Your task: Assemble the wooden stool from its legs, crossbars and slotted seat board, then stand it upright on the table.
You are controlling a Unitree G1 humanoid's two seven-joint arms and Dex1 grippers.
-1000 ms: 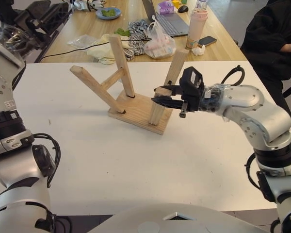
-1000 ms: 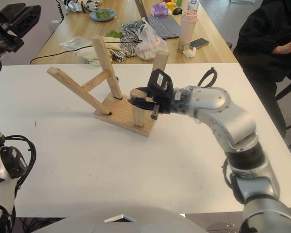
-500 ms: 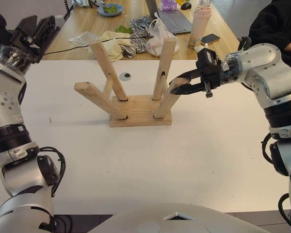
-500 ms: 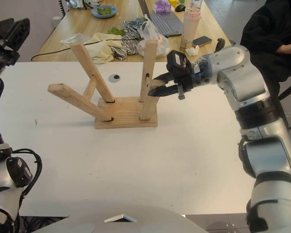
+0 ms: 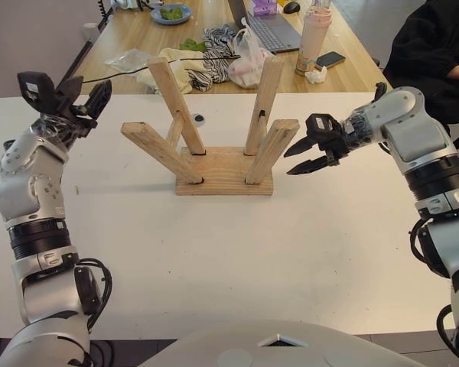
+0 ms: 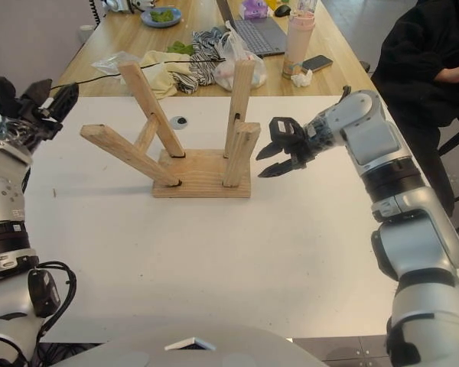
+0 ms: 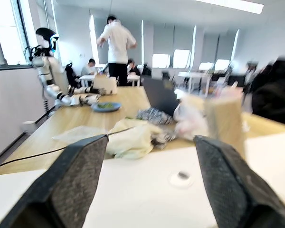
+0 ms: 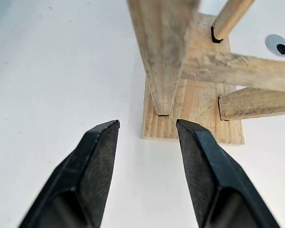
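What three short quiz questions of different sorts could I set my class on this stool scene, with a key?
1. True or false: the seat board lies flat on the table with its legs pointing up.
2. The right gripper is: A) shut on a leg; B) open, near a leg without gripping it; C) under the board.
3. Fill in: the left gripper is ____ (open or shut).
Key: 1 true; 2 B; 3 open.

No legible text, no readable labels (any print too small)
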